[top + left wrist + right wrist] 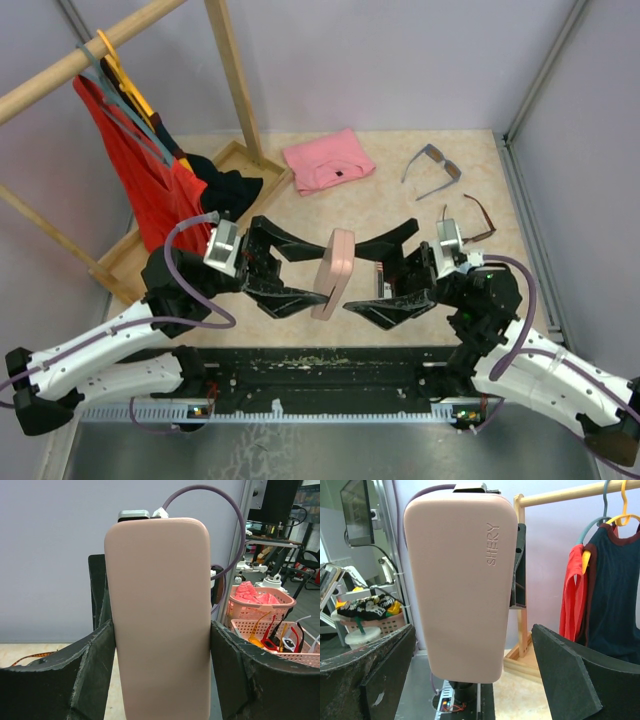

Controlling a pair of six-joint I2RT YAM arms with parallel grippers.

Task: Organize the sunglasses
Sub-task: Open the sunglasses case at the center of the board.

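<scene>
Beige bench point(400, 205) below me: my left jaws clamp the pink case point(335, 272) upright, presumably so my right jaws, spread wide beside it, can open it. Grey-blue sunglasses point(432, 170) and brown sunglasses point(478, 222) lie far right.

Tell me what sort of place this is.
Likely a robotics lab test cell: the left arm and right arm bolted to a panel-walled table, a staged clothes rack, and baskets of props outside it.
</scene>
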